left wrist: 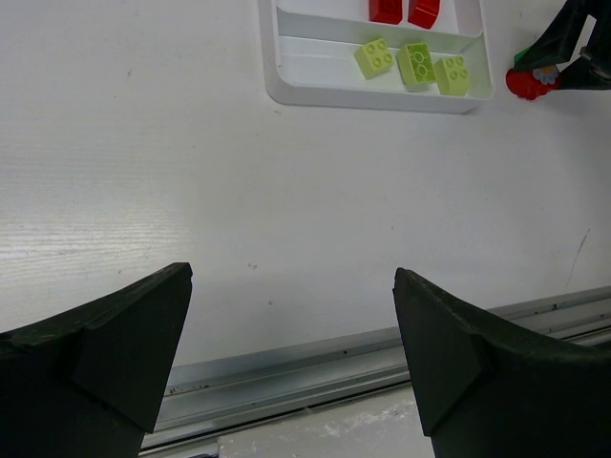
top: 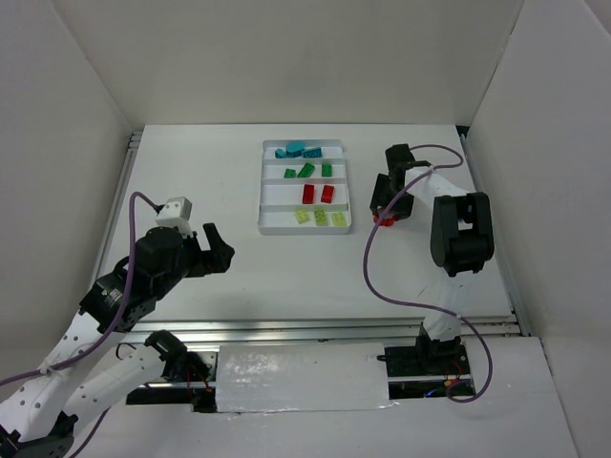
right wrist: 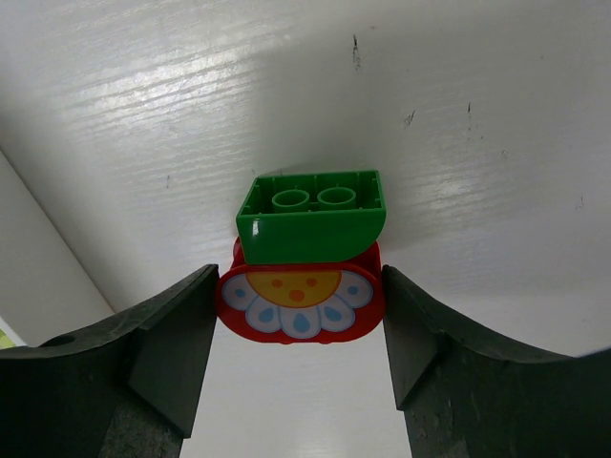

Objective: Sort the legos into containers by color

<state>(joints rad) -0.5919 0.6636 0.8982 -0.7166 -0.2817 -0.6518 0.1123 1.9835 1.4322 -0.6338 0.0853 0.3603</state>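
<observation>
The right gripper (right wrist: 298, 291) is clenched on a red flower piece (right wrist: 300, 303): in the right wrist view its two dark fingers (right wrist: 162, 353) lie flush against the left and right edges of that rounded red piece, whose face shows a yellow centre ringed with white petals. A green brick (right wrist: 311, 216) with two studs sits directly against the red piece on the side away from the camera. Whether the pair rests on the white table (right wrist: 458, 114) or is raised off it cannot be told. From above, this gripper points down at a spot just to the right of the white tray (top: 263, 186), level with the tray's near end, with the red showing between the fingertips. The tray's four long compartments run crosswise: teal bricks (top: 296, 149) in the farthest, green bricks (top: 307, 171) in the next, red bricks (top: 317, 194) in the third, and yellow-green bricks (top: 320, 218) in the nearest. The left gripper (top: 212, 246) is released, its jaws spread wide with only bare table between them, and it hangs over the near left part of the table, well apart from the tray and facing toward it.
</observation>
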